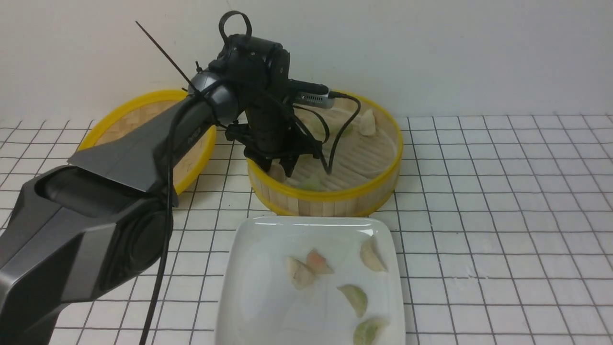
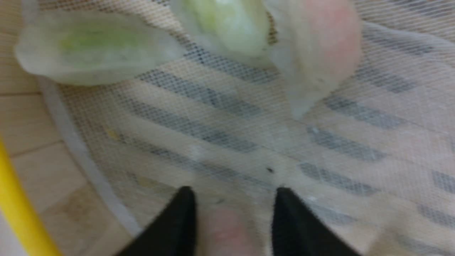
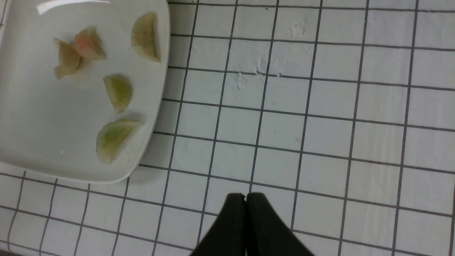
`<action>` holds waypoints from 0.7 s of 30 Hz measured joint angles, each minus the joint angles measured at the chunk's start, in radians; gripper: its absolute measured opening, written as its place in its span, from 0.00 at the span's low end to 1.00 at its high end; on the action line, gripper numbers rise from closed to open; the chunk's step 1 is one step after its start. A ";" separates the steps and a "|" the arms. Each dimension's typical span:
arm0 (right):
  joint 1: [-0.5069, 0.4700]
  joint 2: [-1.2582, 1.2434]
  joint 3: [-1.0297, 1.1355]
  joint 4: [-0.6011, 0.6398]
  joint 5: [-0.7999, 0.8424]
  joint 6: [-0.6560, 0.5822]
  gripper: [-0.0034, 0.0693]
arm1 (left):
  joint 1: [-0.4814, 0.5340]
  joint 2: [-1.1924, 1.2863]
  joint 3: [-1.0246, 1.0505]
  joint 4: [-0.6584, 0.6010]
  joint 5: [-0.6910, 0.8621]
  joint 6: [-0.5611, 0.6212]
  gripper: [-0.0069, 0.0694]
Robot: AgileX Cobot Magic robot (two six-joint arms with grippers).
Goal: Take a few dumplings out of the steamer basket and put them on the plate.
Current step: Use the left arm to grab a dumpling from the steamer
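Down by the basket's (image 1: 330, 196) near-left edge, a pink dumpling (image 2: 227, 231) lies on the mesh liner (image 2: 213, 124), right between the fingertips of the left claw (image 2: 234, 193). The claw stands partly open around it, but the blur hides whether it grips. Three more dumplings (image 2: 92, 46) lie just beyond the tips, and a cream dumpling (image 1: 368, 122) sits at the far edge. Five others rest on the plate (image 1: 249, 268) in front of the basket. The right claw (image 3: 246, 197) hangs closed and empty over the tiles (image 3: 320, 124) beside the plate.
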 joint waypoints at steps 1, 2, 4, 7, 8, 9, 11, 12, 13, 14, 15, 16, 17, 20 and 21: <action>0.000 0.000 0.000 0.000 0.000 0.000 0.03 | 0.000 0.000 0.000 0.000 -0.001 0.000 0.39; 0.000 0.000 0.000 0.000 0.000 0.000 0.03 | 0.000 0.000 0.000 0.004 -0.001 0.000 0.34; 0.000 0.000 0.000 0.000 0.000 -0.001 0.03 | -0.002 0.000 -0.003 0.008 0.001 0.007 0.32; 0.000 0.000 0.000 0.000 0.000 -0.004 0.03 | -0.004 0.001 -0.020 -0.001 0.017 0.032 0.32; 0.000 0.000 0.000 0.000 0.000 -0.004 0.03 | -0.005 0.002 -0.028 -0.008 0.023 0.035 0.32; 0.000 0.000 0.000 0.000 0.000 -0.004 0.03 | -0.005 0.003 -0.034 -0.012 0.027 0.037 0.32; 0.000 0.000 0.000 0.000 0.000 -0.004 0.03 | -0.008 0.009 -0.073 -0.023 0.029 0.045 0.32; 0.000 0.000 0.000 0.008 0.000 -0.008 0.03 | -0.011 0.010 -0.112 -0.030 0.029 0.054 0.32; 0.000 0.000 0.000 0.009 0.000 -0.008 0.03 | -0.011 0.010 -0.116 -0.032 0.029 0.055 0.32; 0.000 0.000 0.000 0.021 0.000 -0.020 0.03 | -0.012 -0.004 -0.134 -0.039 0.028 0.060 0.32; 0.000 0.000 0.000 0.030 0.000 -0.034 0.03 | -0.012 -0.025 -0.136 -0.048 0.029 0.073 0.32; 0.000 0.000 0.000 0.039 0.000 -0.042 0.03 | -0.012 -0.049 -0.134 -0.059 0.032 0.085 0.32; 0.000 0.000 0.000 0.049 0.000 -0.046 0.03 | -0.012 -0.073 -0.126 -0.072 0.032 0.091 0.32; 0.000 0.000 0.000 0.060 0.000 -0.053 0.03 | -0.012 -0.220 -0.003 -0.120 0.030 0.118 0.32; 0.000 0.000 0.000 0.062 0.000 -0.053 0.03 | -0.012 -0.266 0.052 -0.133 0.028 0.122 0.32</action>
